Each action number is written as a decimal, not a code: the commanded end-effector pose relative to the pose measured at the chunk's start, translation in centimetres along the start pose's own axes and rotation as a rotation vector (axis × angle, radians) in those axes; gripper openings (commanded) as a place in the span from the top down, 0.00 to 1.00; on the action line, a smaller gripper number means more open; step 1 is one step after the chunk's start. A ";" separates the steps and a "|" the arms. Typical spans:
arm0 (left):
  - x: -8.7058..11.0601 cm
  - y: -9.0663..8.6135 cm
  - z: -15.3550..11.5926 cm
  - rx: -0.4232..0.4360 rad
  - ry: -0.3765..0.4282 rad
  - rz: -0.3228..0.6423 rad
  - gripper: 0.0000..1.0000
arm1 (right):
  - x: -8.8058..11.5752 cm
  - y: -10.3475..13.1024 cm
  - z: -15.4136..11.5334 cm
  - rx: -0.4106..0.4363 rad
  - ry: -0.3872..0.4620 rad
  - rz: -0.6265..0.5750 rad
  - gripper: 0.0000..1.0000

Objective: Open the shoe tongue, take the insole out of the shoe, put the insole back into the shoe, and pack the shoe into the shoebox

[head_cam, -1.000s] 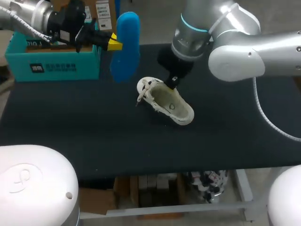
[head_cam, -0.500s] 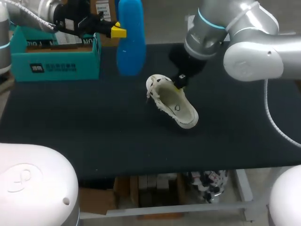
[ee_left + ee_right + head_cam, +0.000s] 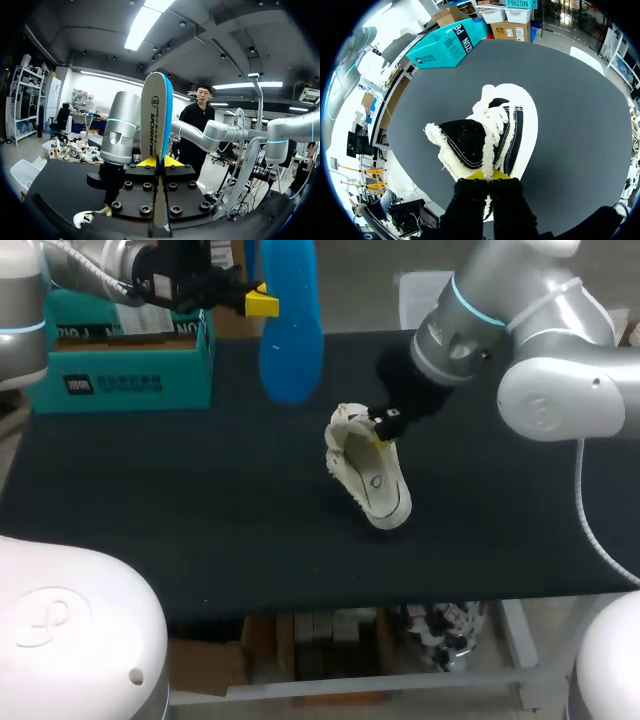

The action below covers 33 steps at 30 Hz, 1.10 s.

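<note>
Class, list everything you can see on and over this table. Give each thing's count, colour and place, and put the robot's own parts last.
shoe: one, white with black, lying mid-table
insole: one, blue, held upright over the table's far side
shoebox: one, teal, at the table's far left corner
table: one, black top
left gripper: one, yellow tips, shut on the insole
right gripper: one, yellow tips, shut on the shoe's fleecy edge

Head view overhead, right wrist close; both share shoe (image 3: 372, 472).
</note>
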<state>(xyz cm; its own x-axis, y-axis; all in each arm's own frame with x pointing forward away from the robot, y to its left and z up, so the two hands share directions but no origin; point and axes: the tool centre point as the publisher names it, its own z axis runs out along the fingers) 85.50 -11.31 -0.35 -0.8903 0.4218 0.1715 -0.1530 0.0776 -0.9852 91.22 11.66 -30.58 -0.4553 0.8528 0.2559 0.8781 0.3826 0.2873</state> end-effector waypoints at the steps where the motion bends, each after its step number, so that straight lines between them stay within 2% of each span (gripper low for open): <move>1: -0.4 0.3 -0.3 0.018 0.046 -0.006 1.00 | 0.3 -0.6 0.3 -0.078 0.009 0.025 1.00; 4: -0.3 0.2 -0.6 0.027 0.044 -0.016 1.00 | 0.7 -0.6 0.5 -0.112 0.052 0.038 1.00; 9: -0.2 0.2 -1.2 0.037 0.044 -0.023 1.00 | 1.4 -0.2 0.7 -0.127 0.077 0.027 1.00; 16: 0.0 0.3 -1.4 0.043 0.056 -0.023 1.00 | 1.0 -0.6 2.6 -0.136 0.120 0.034 1.00; 23: -0.2 0.7 -0.9 0.038 0.069 -0.040 1.00 | 0.5 -0.4 4.4 -0.170 0.216 0.031 1.00; 33: 0.0 0.8 -1.2 0.040 0.056 -0.034 1.00 | 0.3 -0.3 4.7 -0.158 0.223 0.028 1.00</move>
<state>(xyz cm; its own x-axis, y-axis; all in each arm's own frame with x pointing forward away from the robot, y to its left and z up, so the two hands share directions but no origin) 85.85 -10.32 -1.11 -0.8585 0.4703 0.2043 -0.2000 0.0597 -0.9780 91.39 13.49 -35.10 -0.4679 0.7563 0.4572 0.8641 0.2830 0.4161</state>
